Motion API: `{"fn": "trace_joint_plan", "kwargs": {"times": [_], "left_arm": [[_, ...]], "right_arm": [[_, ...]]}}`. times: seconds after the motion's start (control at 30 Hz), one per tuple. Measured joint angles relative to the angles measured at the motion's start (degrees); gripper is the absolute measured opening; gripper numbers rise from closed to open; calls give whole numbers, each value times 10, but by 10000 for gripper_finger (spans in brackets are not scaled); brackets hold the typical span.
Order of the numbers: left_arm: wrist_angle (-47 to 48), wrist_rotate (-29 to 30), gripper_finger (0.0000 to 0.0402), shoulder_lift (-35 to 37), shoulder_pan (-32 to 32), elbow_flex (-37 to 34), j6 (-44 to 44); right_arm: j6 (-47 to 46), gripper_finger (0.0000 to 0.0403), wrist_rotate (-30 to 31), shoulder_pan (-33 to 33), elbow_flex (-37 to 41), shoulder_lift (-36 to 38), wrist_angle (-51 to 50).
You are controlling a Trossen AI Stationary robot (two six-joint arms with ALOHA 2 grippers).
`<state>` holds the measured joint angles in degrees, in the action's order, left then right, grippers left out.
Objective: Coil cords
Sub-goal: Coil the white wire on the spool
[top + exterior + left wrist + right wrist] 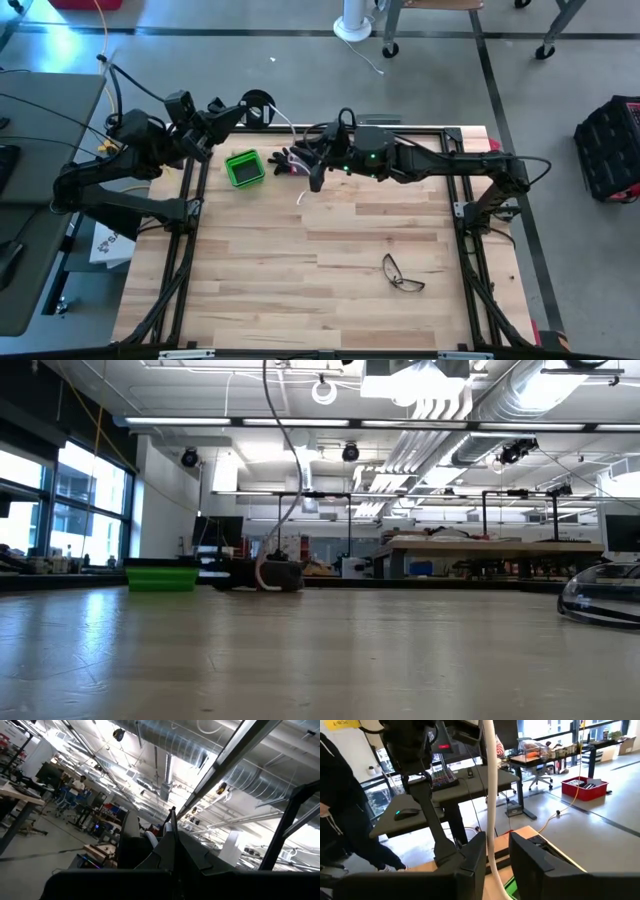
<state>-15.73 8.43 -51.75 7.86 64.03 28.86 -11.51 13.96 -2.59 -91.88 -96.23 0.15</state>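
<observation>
The right hand sits near the top centre of the high view, over the far edge of the desk. In its wrist view the white cord runs up between its two fingers, which stand slightly apart around it; whether they press on it I cannot tell. The cord climbs to the left hand, raised at the upper left, fingers closed together. A green box lies between the arms, and glasses lie at lower right
</observation>
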Motion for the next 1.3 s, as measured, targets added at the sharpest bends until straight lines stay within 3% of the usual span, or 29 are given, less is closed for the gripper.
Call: {"fn": "trace_joint_plan", "kwargs": {"times": [0.37,0.6,1.3], "left_arm": [[7,8,0,0,0,0,2],[11,12,0,0,0,0,9],[11,23,0,0,0,0,9]], "right_arm": [[15,50,0,0,0,0,1],[26,5,-19,0,0,0,1],[26,12,-25,0,0,0,-1]]}}
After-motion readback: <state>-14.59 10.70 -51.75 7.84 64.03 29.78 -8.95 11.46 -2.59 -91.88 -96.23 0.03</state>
